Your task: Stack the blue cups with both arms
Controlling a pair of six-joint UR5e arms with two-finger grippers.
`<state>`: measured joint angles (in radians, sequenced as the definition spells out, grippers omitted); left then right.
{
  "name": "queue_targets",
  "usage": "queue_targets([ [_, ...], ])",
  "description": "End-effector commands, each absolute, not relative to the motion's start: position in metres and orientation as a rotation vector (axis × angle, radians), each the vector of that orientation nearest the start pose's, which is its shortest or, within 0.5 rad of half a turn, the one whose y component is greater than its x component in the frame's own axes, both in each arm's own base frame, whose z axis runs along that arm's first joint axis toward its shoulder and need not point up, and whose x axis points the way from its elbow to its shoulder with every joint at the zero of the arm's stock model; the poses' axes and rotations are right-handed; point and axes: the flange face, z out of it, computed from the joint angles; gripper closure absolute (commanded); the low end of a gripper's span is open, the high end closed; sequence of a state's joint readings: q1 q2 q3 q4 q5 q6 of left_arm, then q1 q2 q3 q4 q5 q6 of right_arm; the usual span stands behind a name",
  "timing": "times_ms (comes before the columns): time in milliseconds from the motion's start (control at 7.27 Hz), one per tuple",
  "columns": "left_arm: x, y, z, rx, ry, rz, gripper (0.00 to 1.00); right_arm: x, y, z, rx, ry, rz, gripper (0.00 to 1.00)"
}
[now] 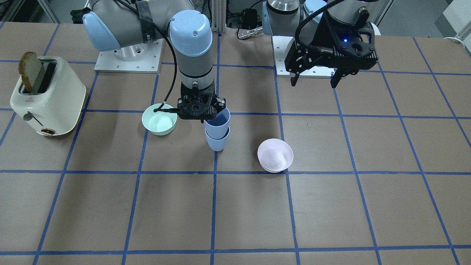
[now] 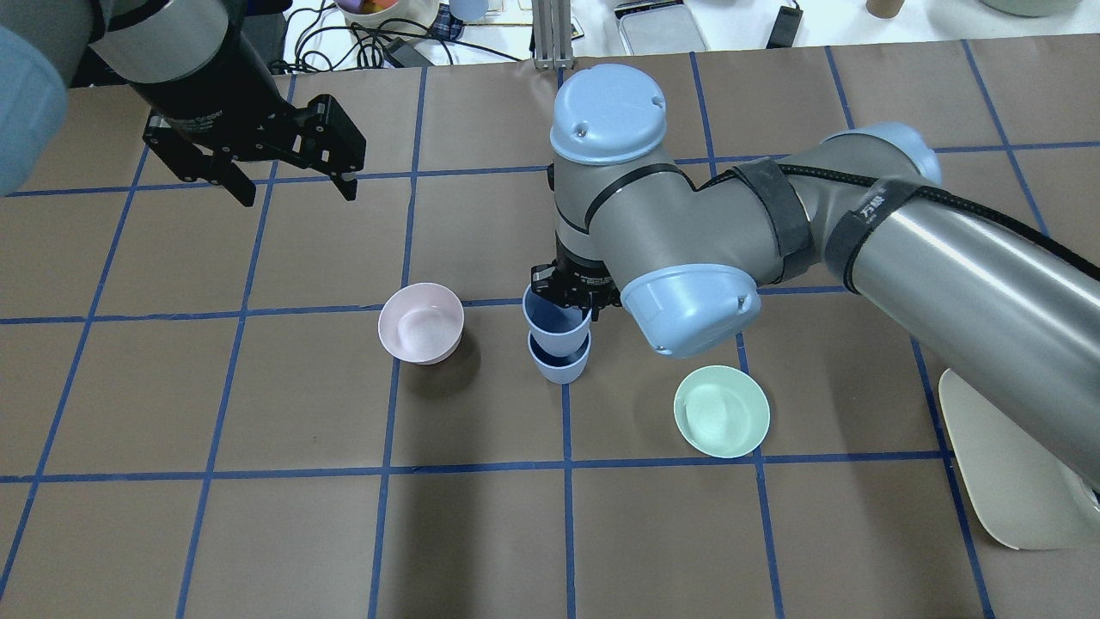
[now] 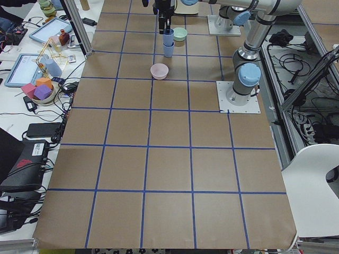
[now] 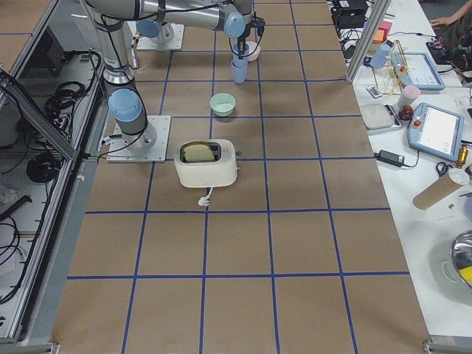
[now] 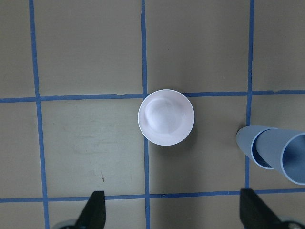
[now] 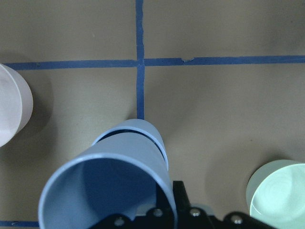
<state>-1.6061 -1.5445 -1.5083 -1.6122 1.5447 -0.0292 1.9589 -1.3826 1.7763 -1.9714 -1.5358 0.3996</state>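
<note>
Two blue cups stand nested near the table's middle: the upper cup (image 1: 218, 119) sits tilted in the lower cup (image 1: 217, 142), which rests on the table. My right gripper (image 1: 210, 116) is shut on the upper cup's rim (image 2: 557, 316), above the lower cup (image 2: 559, 368). The right wrist view shows the held cup (image 6: 109, 191) over the lower one's rim (image 6: 143, 126). My left gripper (image 1: 314, 80) (image 2: 296, 196) is open and empty, raised well away from the cups. Its wrist view shows both cups (image 5: 274, 150) at the right edge.
A pale pink bowl (image 1: 275, 154) stands beside the cups towards my left arm (image 2: 421, 322). A mint-green bowl (image 1: 159, 119) stands on the other side (image 2: 722, 411). A cream toaster (image 1: 48, 97) with a slice of bread stands far out on my right.
</note>
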Motion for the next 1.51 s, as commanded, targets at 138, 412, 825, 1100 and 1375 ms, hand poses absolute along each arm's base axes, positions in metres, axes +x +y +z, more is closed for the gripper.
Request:
queue_targets([
  [138,-0.153,-0.479,0.528,0.011,3.168,-0.074,0.00,0.322,-0.460,0.333,0.034,3.094,-0.060,0.24],
  [412,-0.153,-0.478,0.527,0.011,3.168,-0.074,0.00,0.263,-0.518,0.393,0.028,3.100,-0.091,0.19],
  [825,-0.153,-0.477,0.527,0.011,3.168,-0.074,0.00,0.109,-0.578,0.498,0.059,3.114,-0.047,0.18],
  [1100,-0.153,-0.479,0.526,0.011,3.167,-0.069,0.00,0.112,-0.565,0.520,-0.011,3.106,-0.088,0.08],
  [1375,-0.153,-0.482,0.527,0.008,3.167,-0.072,0.00,0.113,-0.546,0.512,-0.071,3.113,-0.131,0.00],
])
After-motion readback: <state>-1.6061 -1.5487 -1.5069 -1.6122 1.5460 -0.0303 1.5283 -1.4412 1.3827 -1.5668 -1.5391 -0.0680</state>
